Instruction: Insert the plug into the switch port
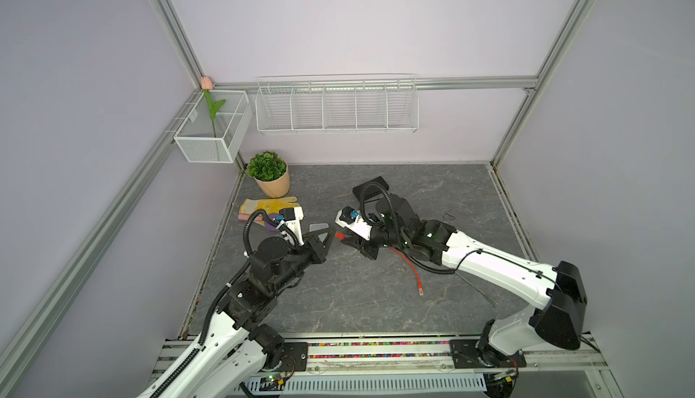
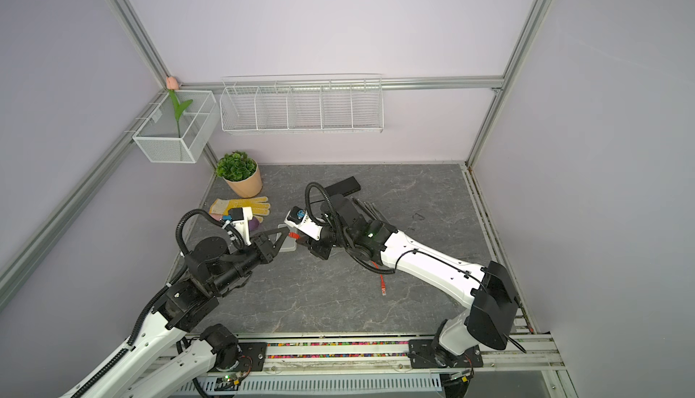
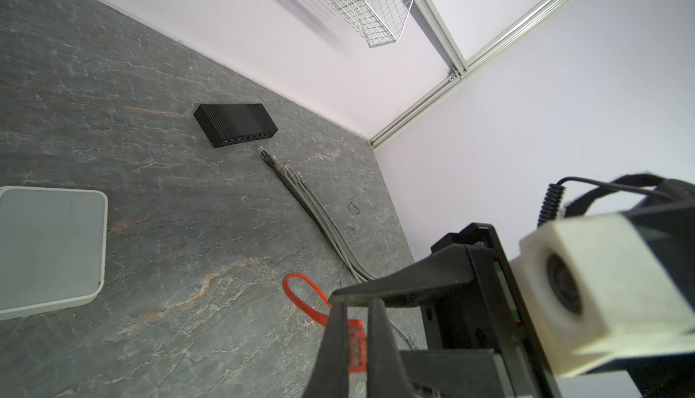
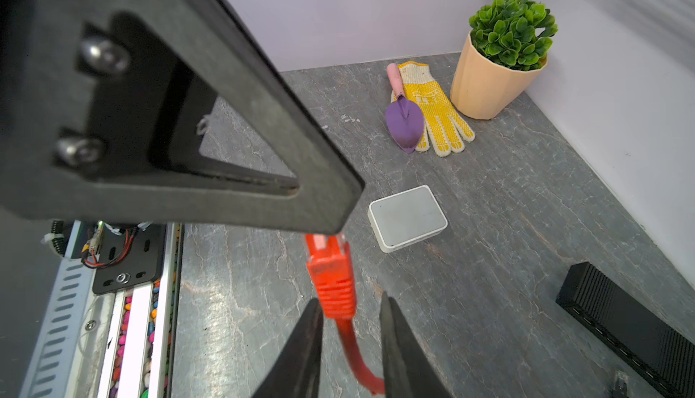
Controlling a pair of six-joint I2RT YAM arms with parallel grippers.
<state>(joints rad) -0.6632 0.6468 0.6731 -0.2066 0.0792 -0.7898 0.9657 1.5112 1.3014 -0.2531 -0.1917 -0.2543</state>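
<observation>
Finding the plug: you see the red plug (image 4: 331, 279) up in the air over the grey table (image 1: 338, 302), near the middle, between your two pincers.
Its wire: the red wire (image 1: 408, 264) drops from the plug's back, goes under the right arm, and its far end (image 1: 420, 291) lies flat on bare table.
Room close by: the white box (image 4: 408, 217) lies on the table near the plug, just past the left pincer's tip. Toward the arm bases the table is bare.
Switch: the black switch (image 3: 235, 125) lies farther back, well apart from the plug. Its row of ports faces the grey wires (image 3: 301, 193), whose tips lie just beside it.
Edges: the switch sits near the back wall. The yellow glove (image 4: 436, 114), purple trowel (image 4: 404, 125) and plant pot (image 4: 489, 87) fill the back left corner.
Hard to see: in both top views the right arm covers part of the switch and most of the grey wires. The plug's front tip is hidden inside the left pincer.
Left pincer: your left pincer (image 3: 356, 304) is squeezed tight on the front of the red plug.
Right pincer: your right pincer (image 4: 351, 313) is partly open, one finger on each side of the plug's back end. A gap shows at one finger, so it has no firm hold.
</observation>
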